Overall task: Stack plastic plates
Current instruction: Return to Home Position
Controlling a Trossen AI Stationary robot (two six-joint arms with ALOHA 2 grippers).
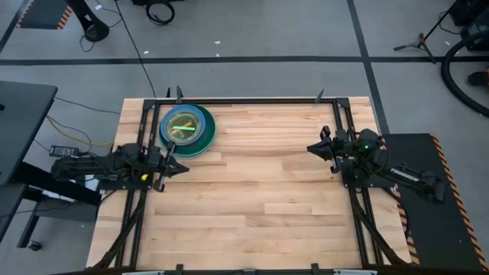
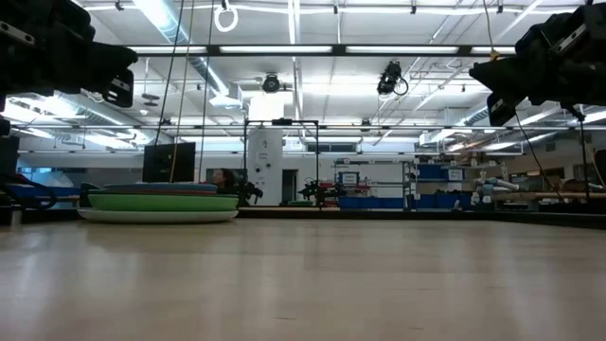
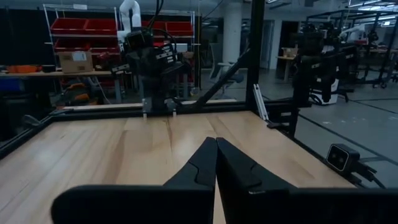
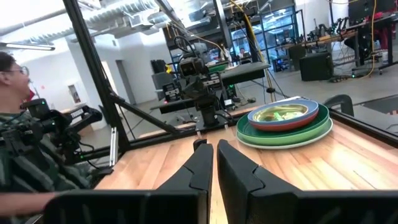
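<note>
The plastic plates [image 1: 187,128] sit in one stack near the table's far left corner. A lime plate lies in a blue one on top, with green plates under them and a pale one at the bottom [image 2: 159,216]. The stack also shows in the right wrist view [image 4: 283,121]. My left gripper [image 1: 181,166] is shut and hovers just near of the stack at the left edge, pointing right [image 3: 216,142]. My right gripper [image 1: 312,148] is shut at the right edge, pointing left [image 4: 211,147]. Neither touches a plate.
Bare wooden tabletop [image 1: 260,191] spreads between the two arms and toward the near edge. A black frame [image 1: 252,99] runs along the table's far edge and sides. A person [image 4: 15,74] shows beyond the table in the right wrist view.
</note>
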